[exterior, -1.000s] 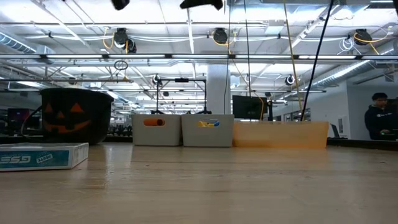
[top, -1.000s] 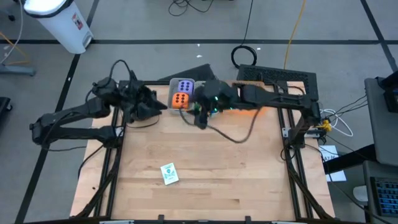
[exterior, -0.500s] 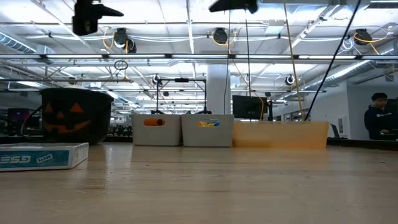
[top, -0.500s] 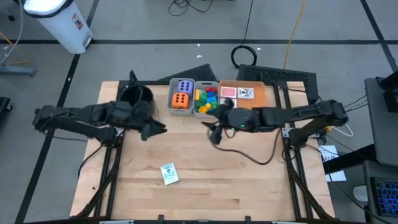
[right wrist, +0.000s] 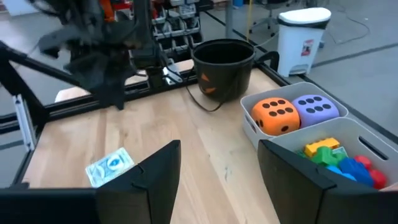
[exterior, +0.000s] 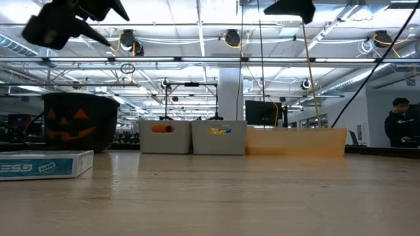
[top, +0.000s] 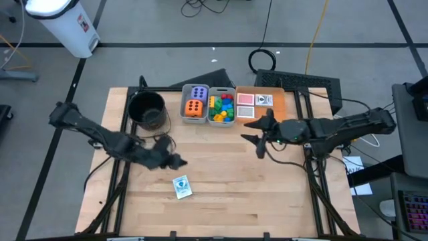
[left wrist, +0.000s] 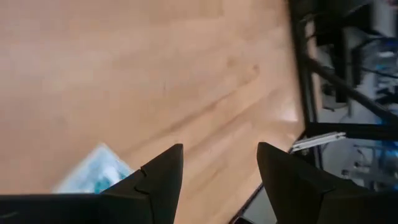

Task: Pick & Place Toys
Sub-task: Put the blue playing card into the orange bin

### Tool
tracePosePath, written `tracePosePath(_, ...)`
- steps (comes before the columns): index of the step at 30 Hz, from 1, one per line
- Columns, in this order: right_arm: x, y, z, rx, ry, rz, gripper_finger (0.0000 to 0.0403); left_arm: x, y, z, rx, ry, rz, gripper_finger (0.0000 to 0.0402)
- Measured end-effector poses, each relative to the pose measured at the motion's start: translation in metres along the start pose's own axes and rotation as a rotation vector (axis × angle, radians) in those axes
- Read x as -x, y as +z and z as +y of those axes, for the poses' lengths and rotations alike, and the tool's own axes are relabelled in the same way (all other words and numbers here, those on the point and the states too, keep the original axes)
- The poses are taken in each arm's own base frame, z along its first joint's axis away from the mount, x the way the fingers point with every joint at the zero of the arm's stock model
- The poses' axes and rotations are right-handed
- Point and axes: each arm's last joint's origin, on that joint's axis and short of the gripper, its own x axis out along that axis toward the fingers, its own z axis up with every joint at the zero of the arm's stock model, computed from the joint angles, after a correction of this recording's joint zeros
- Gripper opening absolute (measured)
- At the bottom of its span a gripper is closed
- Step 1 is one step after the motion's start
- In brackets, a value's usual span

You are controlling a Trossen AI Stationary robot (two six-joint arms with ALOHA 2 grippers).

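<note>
We saw the wooden worktop (top: 221, 194) mostly bare across its middle and near half, with everything else ranged along its far edge. There a black pumpkin-faced bucket (top: 148, 110) stood at the left, then a grey bin (top: 184, 102) holding the purple die (top: 198, 93) and the orange die (top: 194, 108), touching a second grey bin (top: 234, 89) heaped with coloured bricks (top: 221, 109), and beside that the flat orange tray (top: 279, 104) carrying three cards (top: 255, 100). The left tool (top: 175, 161) hung over open wood left of centre, its fingers (left wrist: 163, 173) spread and holding nothing, just beyond a lone blue-and-white card (top: 181, 187) that lay flat toward the near edge. The right tool (top: 257, 136) hovered above clear boards in front of the tray, fingers (right wrist: 160, 168) likewise apart and empty. Wide free wood lay between the two tools. A person (exterior: 399, 123) stood far off in the room behind.
</note>
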Motion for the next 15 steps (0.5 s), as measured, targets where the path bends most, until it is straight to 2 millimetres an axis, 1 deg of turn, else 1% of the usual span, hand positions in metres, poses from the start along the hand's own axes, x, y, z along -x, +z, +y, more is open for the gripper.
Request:
tracePosePath(3,0.007,-0.008,-0.003,0.019,0.010,0.001,0.0203,-0.018,-0.018,-0.015,0.073,0.051,0.025,0.0214)
tracePosePath(7,0.012,-0.019,-0.007,0.017,0.023,0.011,0.0203,-0.035,-0.037,-0.039,0.124,0.148,0.063,0.0214)
tracePosePath(11,0.013,-0.027,-0.008,0.016,0.078,0.039,0.0203,-0.044,-0.049,-0.058,0.178,0.313,0.092,0.0214)
tracePosePath(15,0.014,-0.028,-0.008,0.017,0.110,0.049,0.0203,-0.047,-0.056,-0.066,0.279,0.497,0.096,0.0214)
